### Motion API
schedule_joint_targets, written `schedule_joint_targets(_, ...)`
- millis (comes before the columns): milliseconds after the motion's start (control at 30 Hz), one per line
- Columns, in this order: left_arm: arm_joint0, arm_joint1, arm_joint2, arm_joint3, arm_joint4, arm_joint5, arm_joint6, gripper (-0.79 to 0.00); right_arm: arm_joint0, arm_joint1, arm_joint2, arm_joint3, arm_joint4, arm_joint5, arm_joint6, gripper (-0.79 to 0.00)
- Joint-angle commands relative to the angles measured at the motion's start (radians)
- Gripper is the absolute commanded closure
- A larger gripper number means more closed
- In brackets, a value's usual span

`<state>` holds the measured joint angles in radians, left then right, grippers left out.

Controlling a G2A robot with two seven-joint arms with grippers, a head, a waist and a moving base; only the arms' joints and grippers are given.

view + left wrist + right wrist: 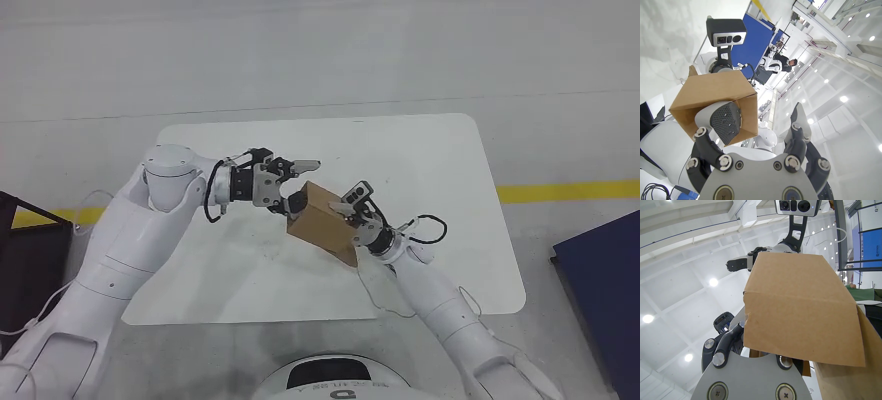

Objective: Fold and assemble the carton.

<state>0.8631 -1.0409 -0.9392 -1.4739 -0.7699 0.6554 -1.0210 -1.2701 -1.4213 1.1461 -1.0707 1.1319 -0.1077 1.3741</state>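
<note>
Arms bent inward; left gripper (304,185) fingers (725,123) spread wide, right gripper (355,212) close opposite, facing it.

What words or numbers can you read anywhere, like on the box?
The box: no words on the sides that show.
Blue board: small sideways print, "JOYSON".
Camera: tiny print, too blurred to read.

White table (440,160), rounded corners. Grey floor (300,50) with yellow line (570,190). Blue panel (600,290) at right; black frame (30,240) at left. White beamed ceiling (677,247); round lights (713,282), lit.
</note>
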Motion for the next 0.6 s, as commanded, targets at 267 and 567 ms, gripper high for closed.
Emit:
schedule_joint_targets(267,-0.01,0.0,-0.008,0.021,-0.014,-0.007,-0.007,-0.693,0.005,-0.002,0.0,0.012,0.011,-0.002,0.0,0.0)
schedule_joint_targets(567,0.068,0.039,-0.168,0.022,-0.051,-0.048,-0.015,-0.785,0.012,-0.002,0.007,0.017,0.016,-0.008,-0.003,0.0)
